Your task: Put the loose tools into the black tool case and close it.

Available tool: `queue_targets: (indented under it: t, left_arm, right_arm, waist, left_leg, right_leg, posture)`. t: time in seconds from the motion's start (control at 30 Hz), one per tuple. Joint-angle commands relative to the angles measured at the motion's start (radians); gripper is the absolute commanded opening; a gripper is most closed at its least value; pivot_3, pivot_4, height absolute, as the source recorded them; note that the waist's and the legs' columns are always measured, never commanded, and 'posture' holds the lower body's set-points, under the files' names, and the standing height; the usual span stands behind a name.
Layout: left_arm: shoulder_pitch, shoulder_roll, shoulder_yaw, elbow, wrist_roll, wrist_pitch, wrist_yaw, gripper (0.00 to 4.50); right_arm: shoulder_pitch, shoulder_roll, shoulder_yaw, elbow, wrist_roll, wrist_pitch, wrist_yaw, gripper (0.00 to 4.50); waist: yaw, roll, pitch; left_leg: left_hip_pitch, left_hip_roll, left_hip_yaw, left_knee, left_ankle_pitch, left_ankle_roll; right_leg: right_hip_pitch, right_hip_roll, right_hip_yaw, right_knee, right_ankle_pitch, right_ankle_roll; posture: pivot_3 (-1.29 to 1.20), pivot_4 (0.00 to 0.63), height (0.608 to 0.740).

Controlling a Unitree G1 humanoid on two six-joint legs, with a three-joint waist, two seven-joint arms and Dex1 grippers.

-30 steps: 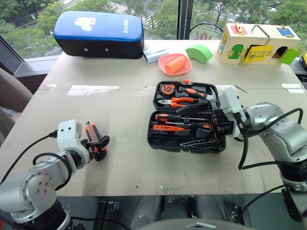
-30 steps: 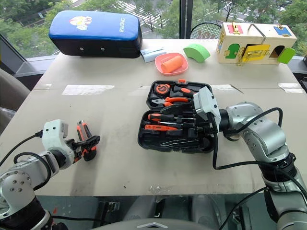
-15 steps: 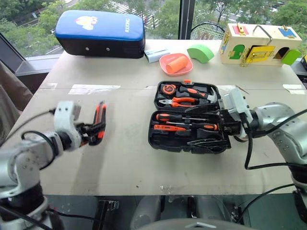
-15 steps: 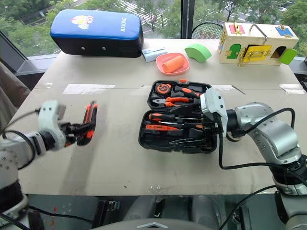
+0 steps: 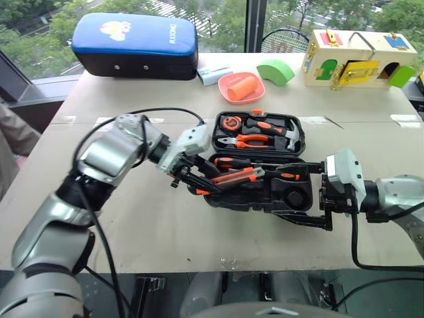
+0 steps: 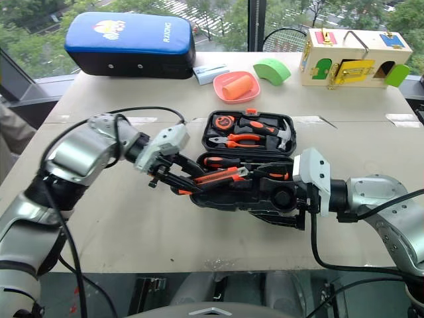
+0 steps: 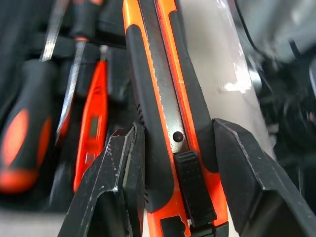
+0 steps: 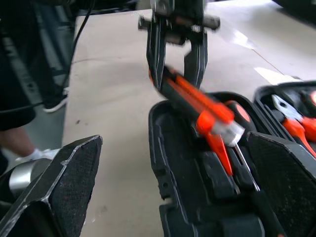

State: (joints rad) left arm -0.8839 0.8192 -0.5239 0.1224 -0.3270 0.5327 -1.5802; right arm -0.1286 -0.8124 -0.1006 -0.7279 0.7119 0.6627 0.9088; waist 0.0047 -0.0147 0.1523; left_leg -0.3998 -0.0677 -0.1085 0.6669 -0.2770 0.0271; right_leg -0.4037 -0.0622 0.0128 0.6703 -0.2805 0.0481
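A: Change since a second ago? Knife [image 5: 233,179] has left the worktop's [image 5: 132,225] left side; left hand [image 5: 193,177] grips it over the open case [image 5: 265,192].
B: Right hand [image 5: 311,199] wide apart, at the case's right edge. Left wrist view shows the tester [image 7: 91,126] below.

Left arm is bent at the elbow and reaches in from the near left toward the middle, wrist angled down and to the right. The left claw [image 5: 199,177] is clamped on something, one finger [image 7: 116,182] on each side of it. Right arm comes in low from the near right, and the right claw [image 5: 311,199] is spread wide, pointing left.
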Motion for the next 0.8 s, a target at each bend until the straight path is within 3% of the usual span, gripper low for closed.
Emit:
queue_targets:
  t: [0.03,0.3,0.73,0.8]
  left_arm:
    - [-0.075,-0.05,-0.089,0.141,0.066,-0.169,-0.034,1.72]
    - [-0.149,-0.168,-0.169,0.282,0.068,-0.261,-0.034,1.72]
    - [-0.091,-0.157,-0.182,0.187,0.099,-0.167,-0.034,1.72]
    - [-0.091,-0.149,-0.178,0.159,0.07,-0.117,-0.034,2.72]
  right_arm:
    - [0.059,-0.006,-0.075,-0.098,0.034,0.018,-0.074,4.5]
    - [0.11,-0.013,-0.122,-0.151,0.07,0.045,-0.163,4.5]
    - [0.033,-0.021,-0.066,-0.094,0.063,0.041,-0.179,4.5]
    - [0.016,-0.019,-0.05,-0.073,0.053,0.032,-0.169,4.5]
  waist:
    - [-0.005,0.0,0.0]
    - [-0.013,-0.001,0.0]
    - [-0.018,-0.001,0.0]
    - [-0.019,-0.001,0.0]
  left_leg:
    - [0.0,0.0,0.0,0.0,0.0,0.0]
    - [0.0,0.0,0.0,0.003,0.0,0.001]
    - [0.001,0.0,0.0,0.004,0.0,0.001]
    - [0.001,0.0,0.0,0.004,0.0,0.001]
  right_leg:
    - [0.0,0.0,0.0,0.0,0.0,0.0]
    - [0.0,0.0,-0.001,0.004,0.0,0.001]
    - [0.0,0.001,0.0,0.007,0.0,0.001]
    - [0.0,0.001,0.0,0.007,0.0,0.001]
  posture:
    - [0.0,0.15,0.735]
    - [0.0,0.15,0.735]
    - [0.0,0.15,0.735]
    - [0.0,0.15,0.735]
